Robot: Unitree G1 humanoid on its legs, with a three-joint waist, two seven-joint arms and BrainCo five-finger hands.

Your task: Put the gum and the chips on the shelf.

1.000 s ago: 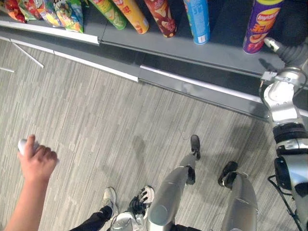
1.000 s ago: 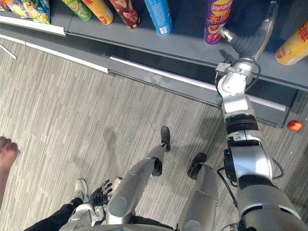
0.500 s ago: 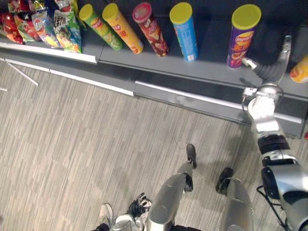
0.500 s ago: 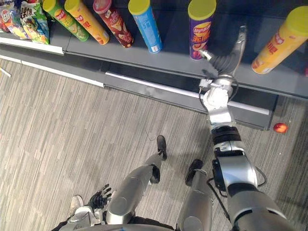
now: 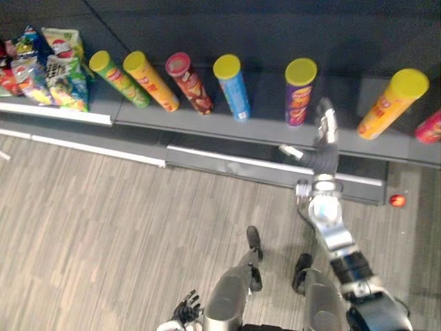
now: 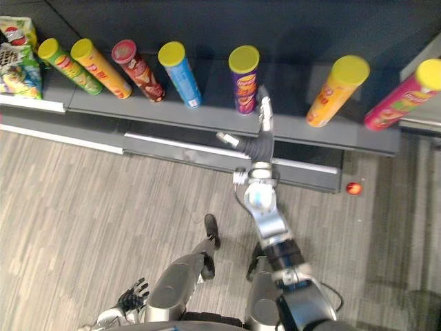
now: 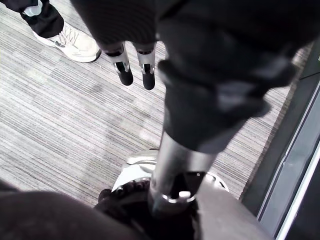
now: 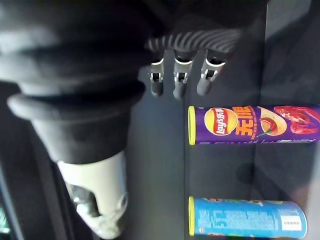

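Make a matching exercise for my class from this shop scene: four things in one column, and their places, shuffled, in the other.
Things
1. purple can
2. blue can
3. snack bags
4. small red ball

Places
A. on the floor, by the foot of the shelf
B. at the shelf's left end
C. right beside the right hand
D. between the maroon can and the purple can

Pairs: 1-C, 2-D, 3-B, 4-A

The shelf (image 6: 293, 129) has a wide free gap between the purple can (image 6: 243, 79) and the yellow can (image 6: 337, 89). The right hand (image 6: 264, 124) fits there, just beside the purple can.
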